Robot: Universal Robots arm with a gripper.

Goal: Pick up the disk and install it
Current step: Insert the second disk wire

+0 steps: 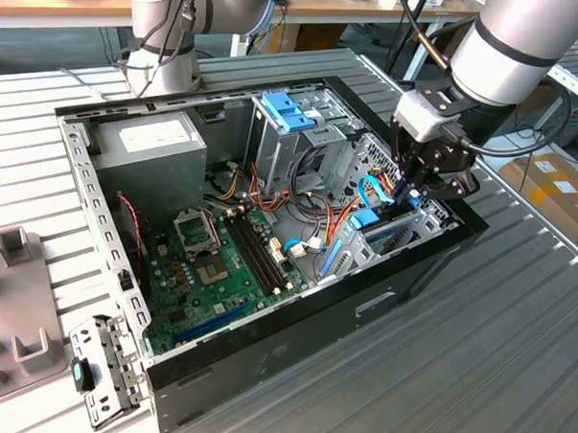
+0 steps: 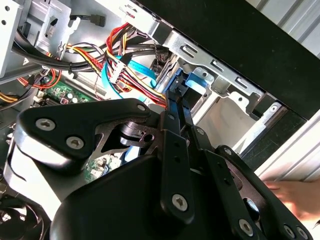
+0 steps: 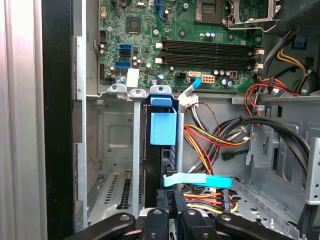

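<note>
Even, bright room light falls on my workspace; the ribbed table [image 1: 515,313] shows soft sheen, not hard glare. Inside the computer case [image 1: 294,317] the motherboard [image 1: 220,261] sits in mild shadow. In the second wrist view my own gripper linkage [image 2: 150,165] looms close and dark, and a hand [image 2: 295,195] at the corner is smeared by blur. The first wrist view is crisp, its metal walls pale

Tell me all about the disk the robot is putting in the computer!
The disk stands on edge in a metal bay near the front of the open case, so mostly its thin dark edge shows. A light-blue plastic rail with a tab runs along it. The gripper is right at its near end, with coloured cables beside it.
</note>
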